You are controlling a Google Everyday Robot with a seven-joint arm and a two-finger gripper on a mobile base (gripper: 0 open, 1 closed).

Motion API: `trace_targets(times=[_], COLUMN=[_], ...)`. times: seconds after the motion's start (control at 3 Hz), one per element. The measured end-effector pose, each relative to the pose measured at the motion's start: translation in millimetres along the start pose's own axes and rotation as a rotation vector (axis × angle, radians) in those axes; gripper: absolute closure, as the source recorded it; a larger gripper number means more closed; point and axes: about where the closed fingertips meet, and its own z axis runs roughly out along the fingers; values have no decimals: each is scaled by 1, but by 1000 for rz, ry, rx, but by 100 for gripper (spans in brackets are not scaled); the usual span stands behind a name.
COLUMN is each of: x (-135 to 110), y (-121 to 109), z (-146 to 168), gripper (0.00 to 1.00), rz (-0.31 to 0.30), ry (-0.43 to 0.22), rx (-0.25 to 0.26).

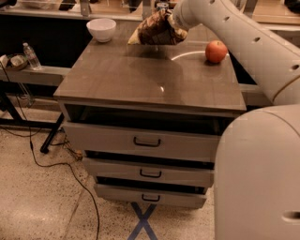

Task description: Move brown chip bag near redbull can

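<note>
The brown chip bag [153, 31], crumpled with yellow ends, hangs just above the back edge of the cabinet top [140, 77], right of the bowl. My gripper [171, 22] holds the bag's right end, with the arm reaching in from the upper right. The fingers are mostly hidden by the bag. A small silver can top [162, 6] shows just behind the bag. It may be the redbull can, but its body is hidden.
A white bowl [101, 28] stands at the back left of the cabinet top and a red apple [216, 51] at the back right. The top drawer [146, 140] is slightly open. A water bottle [32, 56] stands on a left shelf. The arm's body [258, 178] fills the lower right.
</note>
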Motion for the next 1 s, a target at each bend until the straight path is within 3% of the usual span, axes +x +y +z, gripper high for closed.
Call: trace_targets(times=[0.33, 1.0], x=[14, 27], y=[6, 16], z=[19, 29], gripper=[66, 19], rz=[3, 13], ry=[26, 47], rx=[-14, -32])
